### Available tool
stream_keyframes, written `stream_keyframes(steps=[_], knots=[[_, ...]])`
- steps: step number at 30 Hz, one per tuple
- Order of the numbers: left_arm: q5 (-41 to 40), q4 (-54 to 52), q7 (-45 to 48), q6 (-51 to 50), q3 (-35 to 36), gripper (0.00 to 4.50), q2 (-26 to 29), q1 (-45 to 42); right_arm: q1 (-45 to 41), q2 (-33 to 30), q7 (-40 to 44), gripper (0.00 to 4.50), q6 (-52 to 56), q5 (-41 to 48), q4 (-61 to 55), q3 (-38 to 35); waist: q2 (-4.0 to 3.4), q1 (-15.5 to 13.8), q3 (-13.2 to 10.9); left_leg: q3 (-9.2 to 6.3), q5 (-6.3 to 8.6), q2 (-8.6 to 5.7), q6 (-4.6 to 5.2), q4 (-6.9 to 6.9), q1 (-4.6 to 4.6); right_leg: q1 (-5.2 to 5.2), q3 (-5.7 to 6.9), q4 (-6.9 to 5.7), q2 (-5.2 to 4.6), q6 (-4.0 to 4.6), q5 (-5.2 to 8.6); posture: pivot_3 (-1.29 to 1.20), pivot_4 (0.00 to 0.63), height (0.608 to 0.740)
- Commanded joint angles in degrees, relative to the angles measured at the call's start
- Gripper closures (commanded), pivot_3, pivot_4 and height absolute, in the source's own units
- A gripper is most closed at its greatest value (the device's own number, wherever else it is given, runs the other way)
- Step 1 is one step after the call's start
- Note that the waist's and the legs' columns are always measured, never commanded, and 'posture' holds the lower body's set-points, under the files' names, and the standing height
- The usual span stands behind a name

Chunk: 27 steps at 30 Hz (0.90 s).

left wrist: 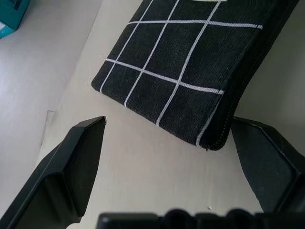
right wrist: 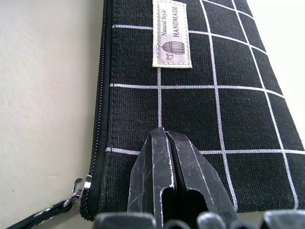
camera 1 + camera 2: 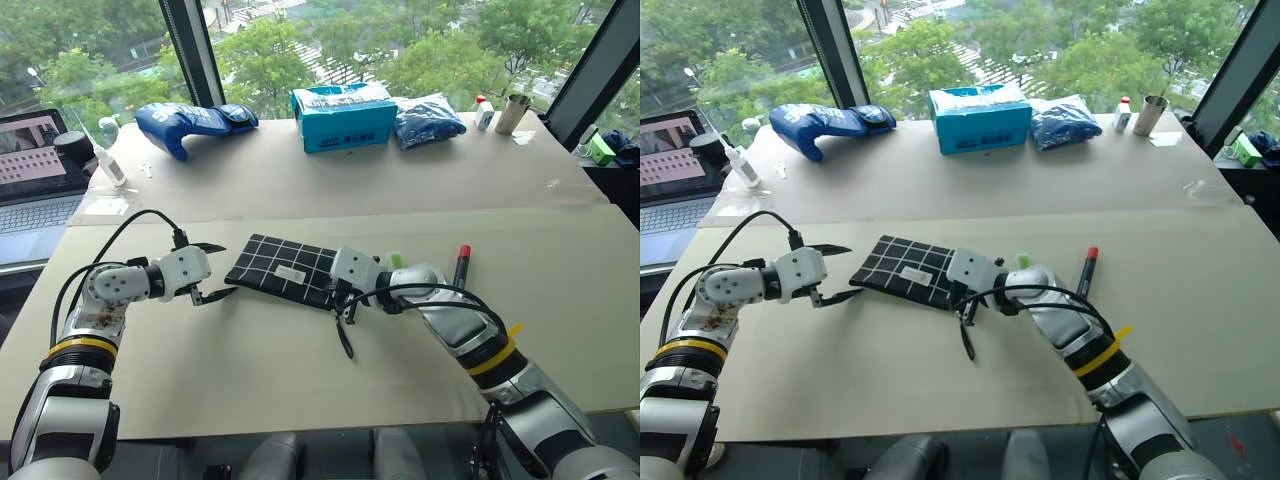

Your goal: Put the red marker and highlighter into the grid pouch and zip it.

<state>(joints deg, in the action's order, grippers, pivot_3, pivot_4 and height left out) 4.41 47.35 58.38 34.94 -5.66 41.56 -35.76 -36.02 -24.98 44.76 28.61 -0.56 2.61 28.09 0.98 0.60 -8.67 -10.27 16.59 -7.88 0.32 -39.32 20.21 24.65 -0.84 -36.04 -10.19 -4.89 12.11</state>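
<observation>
Silver-grey arms, yellow wrist bands, black cables, black fingers (image 3: pixel 208 247)

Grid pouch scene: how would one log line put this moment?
black white-gridded fabric pouch: zipped, flat | left fingers: open beside it | right fingers: shut over it | red marker: outside

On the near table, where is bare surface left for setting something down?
Free: the near strip in front of the black grid pouch, and the stretch right of the red marker. Crowded: the middle, where the open left gripper and shut right gripper flank the pouch, with the green highlighter behind.
</observation>
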Motion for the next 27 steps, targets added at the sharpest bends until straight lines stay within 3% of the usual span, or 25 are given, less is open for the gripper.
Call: stream_keyframes(steps=[1, 4, 7, 17, 23, 27], knots=[[4.8, 5.7, -4.8, 4.6, -2.4, 0.00, -1.2, -3.1, 1.0, -0.1, -0.3, 4.47, 0.5, -1.4, 1.4, -0.8, -0.02, -0.1, 0.1, 0.00, -0.01, 0.00, -0.01, 0.00, -0.01, -0.02, 0.00, 0.01, 0.00, -0.01, -0.02, 0.00, 0.150, 0.740], [6.9, 9.4, -8.4, 7.1, -3.6, 0.00, -2.2, -5.5, 1.8, 0.0, -0.1, 4.47, 0.8, -1.2, 0.3, -1.1, 0.00, -0.3, 0.1, -0.01, -0.04, -0.01, -0.05, 0.00, -0.03, -0.08, 0.00, 0.03, 0.00, -0.01, -0.07, 0.00, 0.150, 0.740], [8.8, 12.4, -11.4, 9.2, -4.7, 0.77, -3.0, -7.0, 3.0, 0.1, -0.1, 4.50, 1.4, -0.9, -1.2, -1.7, 0.00, -0.4, 0.2, -0.02, -0.05, -0.02, -0.06, 0.00, -0.03, -0.09, 0.00, 0.03, 0.00, -0.03, -0.09, 0.00, 0.150, 0.740], [9.6, 17.0, -12.0, 12.1, -5.7, 4.37, -3.4, -9.1, 5.2, -1.0, 0.7, 4.50, 2.0, -0.5, -4.1, -3.9, 0.01, -0.1, 0.2, -0.02, -0.05, -0.03, -0.06, 0.00, -0.02, -0.06, 0.01, 0.03, 0.02, -0.04, -0.09, 0.00, 0.150, 0.740], [4.5, 16.8, -5.9, 8.4, -3.3, 4.47, -4.4, -9.2, 5.8, -0.7, 0.4, 4.50, 0.2, -0.2, -4.9, -5.9, 0.01, 0.2, 0.2, -0.02, -0.05, -0.03, -0.06, 0.00, -0.01, -0.03, 0.01, 0.04, 0.04, -0.04, -0.09, 0.00, 0.150, 0.740], [-4.1, 9.1, 4.9, -7.1, 0.2, 4.47, -5.4, -6.5, 3.5, 2.4, -3.7, 4.50, 2.3, 5.4, -4.8, -15.6, 0.02, 0.4, 0.2, -0.02, -0.04, -0.04, -0.03, 0.00, 0.13, 0.10, 0.00, 0.05, 0.03, -0.05, -0.09, 0.00, 0.150, 0.740]])
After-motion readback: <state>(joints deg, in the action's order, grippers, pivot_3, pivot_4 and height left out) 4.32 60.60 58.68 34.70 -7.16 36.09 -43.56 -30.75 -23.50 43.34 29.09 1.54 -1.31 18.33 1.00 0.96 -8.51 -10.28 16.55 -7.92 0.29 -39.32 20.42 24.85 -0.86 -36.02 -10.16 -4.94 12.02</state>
